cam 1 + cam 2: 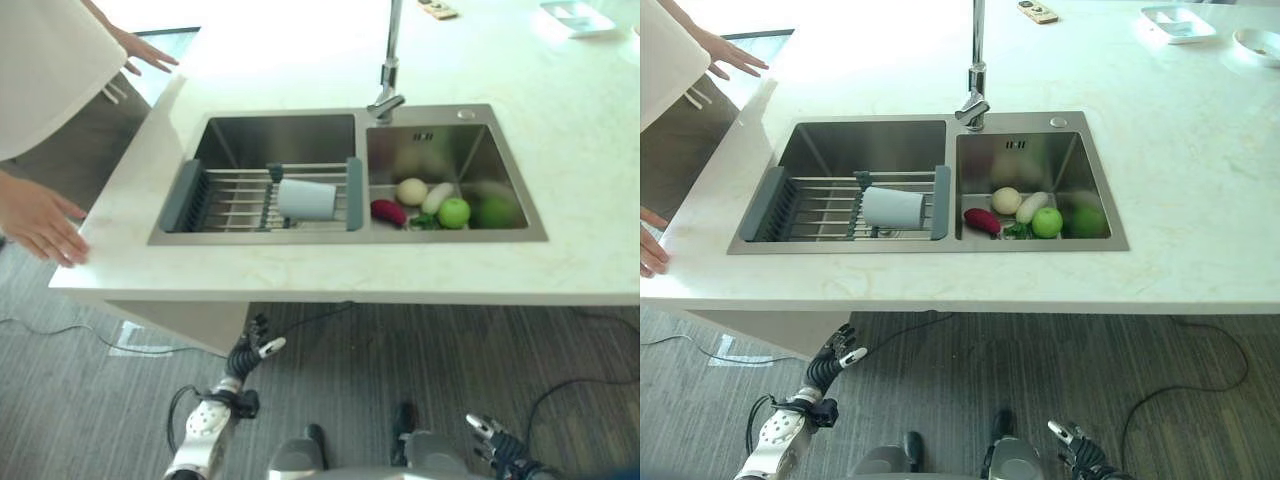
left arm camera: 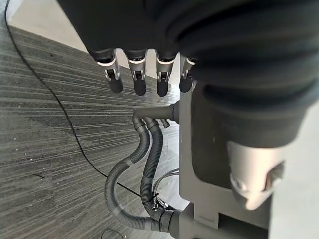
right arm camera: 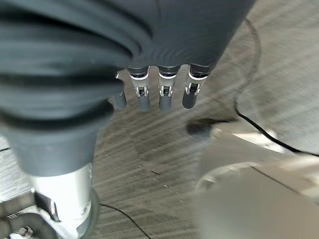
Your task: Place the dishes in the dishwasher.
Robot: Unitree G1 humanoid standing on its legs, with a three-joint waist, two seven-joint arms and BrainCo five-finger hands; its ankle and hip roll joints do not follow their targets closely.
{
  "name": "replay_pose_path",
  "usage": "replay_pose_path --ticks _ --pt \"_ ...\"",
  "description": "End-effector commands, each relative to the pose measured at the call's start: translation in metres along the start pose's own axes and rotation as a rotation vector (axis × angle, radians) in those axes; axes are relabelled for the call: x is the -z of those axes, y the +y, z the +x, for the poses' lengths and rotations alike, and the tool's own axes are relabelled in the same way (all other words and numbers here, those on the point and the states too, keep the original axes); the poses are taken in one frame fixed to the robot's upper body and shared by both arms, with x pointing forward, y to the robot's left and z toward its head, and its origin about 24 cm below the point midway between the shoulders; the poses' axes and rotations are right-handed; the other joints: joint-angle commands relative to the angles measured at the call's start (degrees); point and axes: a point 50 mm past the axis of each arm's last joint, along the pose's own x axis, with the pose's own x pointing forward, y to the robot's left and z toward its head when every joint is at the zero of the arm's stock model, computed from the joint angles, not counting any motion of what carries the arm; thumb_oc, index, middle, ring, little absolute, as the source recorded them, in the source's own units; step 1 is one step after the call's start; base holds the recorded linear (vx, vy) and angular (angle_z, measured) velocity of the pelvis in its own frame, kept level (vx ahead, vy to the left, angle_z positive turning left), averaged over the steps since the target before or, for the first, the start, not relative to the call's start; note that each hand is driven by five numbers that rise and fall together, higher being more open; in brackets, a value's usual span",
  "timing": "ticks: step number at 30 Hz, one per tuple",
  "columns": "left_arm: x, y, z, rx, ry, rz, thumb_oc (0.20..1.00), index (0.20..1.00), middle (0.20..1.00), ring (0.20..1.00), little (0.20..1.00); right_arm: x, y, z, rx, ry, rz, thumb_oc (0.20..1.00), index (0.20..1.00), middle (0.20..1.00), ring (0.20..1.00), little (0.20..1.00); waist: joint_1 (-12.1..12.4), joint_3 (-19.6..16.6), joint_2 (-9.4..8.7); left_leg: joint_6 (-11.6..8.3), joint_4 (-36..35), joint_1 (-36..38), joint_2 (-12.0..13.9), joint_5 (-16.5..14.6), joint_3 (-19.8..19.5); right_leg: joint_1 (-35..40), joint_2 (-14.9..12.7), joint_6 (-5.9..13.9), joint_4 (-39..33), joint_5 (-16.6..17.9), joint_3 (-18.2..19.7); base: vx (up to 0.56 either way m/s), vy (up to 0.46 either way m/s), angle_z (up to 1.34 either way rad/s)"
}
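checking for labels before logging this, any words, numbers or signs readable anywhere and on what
None can be read.
The white cup on the sink rack: plain, no print visible.
The small dark mark on the back wall of the right basin: too small to read.
The flat object at the far edge of the counter: markings too blurred to read.
The white tray and the produce: no visible labels.

I see a plain white cylindrical cup (image 1: 306, 199), lying on its side on the grey-framed metal drying rack (image 1: 225, 196) that spans the left basin of the stainless steel double sink (image 1: 281, 138). It rests at the rack's right end, against the grey end bar beside the divider between the basins. From my views I cannot tell which way its mouth faces.
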Motion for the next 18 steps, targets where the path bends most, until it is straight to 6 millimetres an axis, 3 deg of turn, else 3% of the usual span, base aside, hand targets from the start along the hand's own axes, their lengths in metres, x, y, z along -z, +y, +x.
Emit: replay_pose_path --ticks 1,2,5,10,18 --pt "-0.026 0.000 0.012 0.011 -0.110 -0.022 1.000 1.000 1.000 1.000 1.000 -0.018 -0.016 -0.002 0.051 -0.074 0.029 1.000 1.000 1.000 1.000 1.000 -0.3 1.3 1.79 -0.47 -8.1 1.2 -0.8 -2.1 0.6 0.6 -2.1 4.32 5.3 -6.5 3.1 0.10 0.157 0.00" --pt "-0.020 0.000 0.011 0.017 -0.086 -0.013 1.000 1.000 1.000 1.000 1.000 -0.019 -0.021 -0.004 0.054 -0.084 0.032 1.000 1.000 1.000 1.000 1.000 -0.1 1.6 2.75 -2.20 -12.8 0.3 1.1 2.2 1.3 2.0 -2.0 4.37 4.8 -7.0 2.3 0.12 0.197 0.02" --pt "-0.007 0.001 0.011 0.005 -0.025 0.019 1.000 1.000 1.000 1.000 1.000 -0.016 -0.018 -0.003 0.053 -0.088 0.054 1.000 1.000 1.000 1.000 1.000 -0.3 0.6 3.39 -2.35 -18.0 2.2 1.9 3.8 1.8 2.3 -3.4 5.01 5.5 -7.9 0.5 0.10 0.197 0.14" --pt "0.018 0.015 0.001 -0.086 0.068 0.004 1.000 1.000 1.000 1.000 1.000 0.002 -0.010 -0.004 0.022 -0.039 0.044 1.000 1.000 1.000 1.000 1.000 -0.1 -0.5 3.01 -0.99 -19.7 5.4 0.7 2.1 1.8 2.5 -4.9 6.20 5.8 -7.3 0.1 0.11 0.112 -0.01" --pt "0.041 0.022 -0.013 -0.131 0.163 -0.031 1.000 1.000 1.000 1.000 1.000 0.005 -0.008 -0.003 0.024 0.008 0.052 1.000 1.000 1.000 1.000 1.000 0.7 -0.9 2.25 -0.07 -21.0 7.0 -0.2 0.7 3.2 3.5 -6.2 8.02 2.4 -4.8 -0.6 0.01 0.021 0.02"
